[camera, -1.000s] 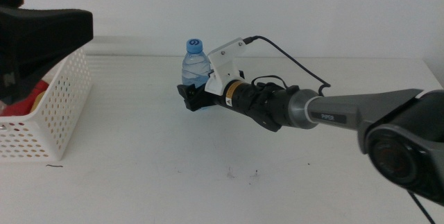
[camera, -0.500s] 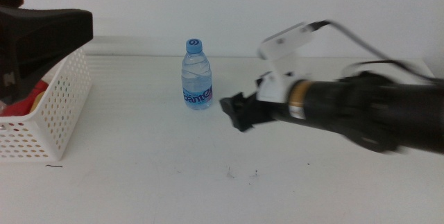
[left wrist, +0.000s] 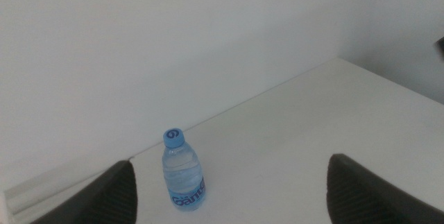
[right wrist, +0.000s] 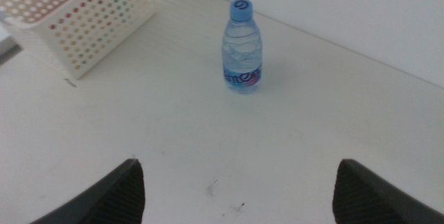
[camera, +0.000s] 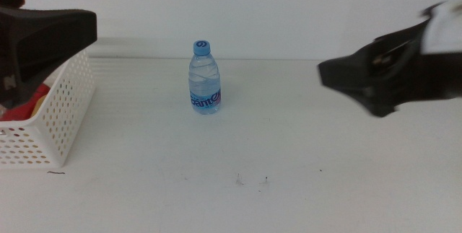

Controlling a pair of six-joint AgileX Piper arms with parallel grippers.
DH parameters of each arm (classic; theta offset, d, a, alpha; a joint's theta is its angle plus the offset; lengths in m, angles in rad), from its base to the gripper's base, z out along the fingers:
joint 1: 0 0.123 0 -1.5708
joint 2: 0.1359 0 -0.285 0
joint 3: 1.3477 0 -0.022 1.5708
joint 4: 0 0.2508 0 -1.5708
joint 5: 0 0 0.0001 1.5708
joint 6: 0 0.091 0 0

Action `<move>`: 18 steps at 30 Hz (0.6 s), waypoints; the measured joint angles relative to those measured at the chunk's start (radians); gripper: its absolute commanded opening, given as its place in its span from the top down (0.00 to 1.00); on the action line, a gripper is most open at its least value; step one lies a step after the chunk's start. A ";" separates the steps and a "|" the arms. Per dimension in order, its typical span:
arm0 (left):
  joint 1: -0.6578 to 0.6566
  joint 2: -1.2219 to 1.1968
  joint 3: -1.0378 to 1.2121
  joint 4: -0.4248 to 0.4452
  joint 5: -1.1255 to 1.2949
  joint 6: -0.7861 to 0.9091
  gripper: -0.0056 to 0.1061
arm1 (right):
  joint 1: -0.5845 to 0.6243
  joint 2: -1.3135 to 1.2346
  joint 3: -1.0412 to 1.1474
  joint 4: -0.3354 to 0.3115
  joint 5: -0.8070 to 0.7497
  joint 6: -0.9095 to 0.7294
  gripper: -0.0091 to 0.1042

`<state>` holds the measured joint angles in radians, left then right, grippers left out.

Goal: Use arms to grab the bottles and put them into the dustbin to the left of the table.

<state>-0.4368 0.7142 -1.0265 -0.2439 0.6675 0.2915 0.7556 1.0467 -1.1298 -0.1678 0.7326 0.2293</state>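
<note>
Item 1, water bottle (camera: 205, 78): clear plastic, blue cap, upright on the table (camera: 289, 161), at about 11 o'clock from the middle of the tabletop in the middle view. Nothing touches it. Blue and pink label; the lettering is partly legible, seemingly "sante", not certain. A light mark on the cap, unreadable.

Item 2, dustbin (camera: 61, 110): white perforated basket at 9 o'clock, well apart from the bottle. Red and yellow show through its holes, likely containers already dropped in; this bottle is judged the last one left.

Item 3, right gripper (right wrist: 236, 182): jaws spread wide and empty, the bottle framed between them at a distance. In the middle view it sits at 3 o'clock, blurred, raised off the table.

Item 4, left gripper (left wrist: 229, 186): jaws likewise wide apart, nothing held, looking toward the bottle from the basket side; a dark mass at 9 o'clock above the basket is probably this arm, placed handy for the bin
</note>
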 measured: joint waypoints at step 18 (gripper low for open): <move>0.000 0.000 0.000 0.000 0.000 0.000 0.11 | 0.000 -0.025 -0.181 -0.020 0.139 -0.032 0.11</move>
<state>-0.4368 0.7142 -1.0265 -0.2439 0.6675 0.2915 0.7556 1.0221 -1.3112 -0.1878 0.8719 0.1974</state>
